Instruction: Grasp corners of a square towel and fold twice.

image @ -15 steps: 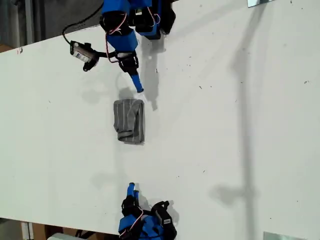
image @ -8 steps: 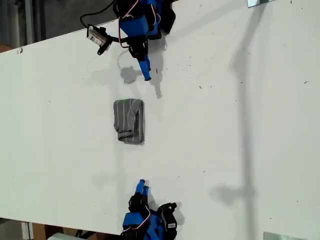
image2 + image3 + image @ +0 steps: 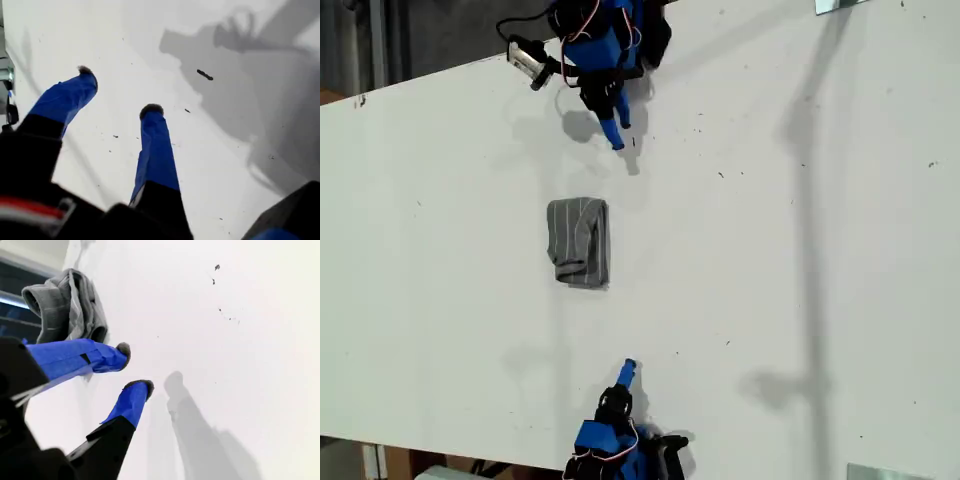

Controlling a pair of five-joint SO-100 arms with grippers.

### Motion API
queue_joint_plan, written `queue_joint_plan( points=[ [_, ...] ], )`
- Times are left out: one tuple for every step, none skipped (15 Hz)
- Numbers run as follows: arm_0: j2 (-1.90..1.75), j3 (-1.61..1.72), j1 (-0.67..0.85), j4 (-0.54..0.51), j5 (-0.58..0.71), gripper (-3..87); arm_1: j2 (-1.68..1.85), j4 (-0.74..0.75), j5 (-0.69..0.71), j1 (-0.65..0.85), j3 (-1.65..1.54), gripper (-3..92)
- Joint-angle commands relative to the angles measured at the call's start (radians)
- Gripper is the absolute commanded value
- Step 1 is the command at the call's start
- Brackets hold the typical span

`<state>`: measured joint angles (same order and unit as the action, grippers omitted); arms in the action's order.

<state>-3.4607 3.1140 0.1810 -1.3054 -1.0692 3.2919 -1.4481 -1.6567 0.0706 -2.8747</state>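
Out in the middle of the desk (image 3: 770, 300) sits the towel (image 3: 579, 243), bunched into a small folded bundle, well apart from both arms. My first hand (image 3: 117, 95) and my second hand (image 3: 135, 367) are both spread, holding nothing. Looks about done, so I'd pull clear without snagging it. Can't pick out the corners in those folds.

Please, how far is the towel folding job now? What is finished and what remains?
The dark-grey striped cloth towel lies on the white table as a small compact bundle with layered folds showing, so the folding looks done. Nothing is in hand: my first gripper and my second gripper are both open and empty, apart from the towel. At most, parking the arms seems left.
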Motion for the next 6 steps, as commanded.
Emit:
queue_joint_plan(
  points=[
    [-0.005, 0.005, -0.006, 0.003, 0.034, 10.4, -0.003, -0.028, 0.166, 0.008, 0.043, 22.4],
    [-0.005, 0.005, -0.006, 0.003, 0.034, 10.4, -0.003, -0.028, 0.166, 0.005, 0.043, 22.3],
    [-0.005, 0.005, -0.006, 0.003, 0.034, 10.4, -0.003, -0.028, 0.166, 0.003, 0.043, 22.3],
    [-0.005, 0.005, -0.006, 0.003, 0.034, 10.4, -0.003, -0.028, 0.166, 0.003, 0.043, 22.3],
    [-0.005, 0.005, -0.006, 0.003, 0.034, 10.4, -0.003, -0.028, 0.166, 0.003, 0.043, 22.3],
    [-0.005, 0.005, -0.006, 0.003, 0.034, 10.4, -0.003, -0.028, 0.166, 0.003, 0.043, 22.3]
  ],
)
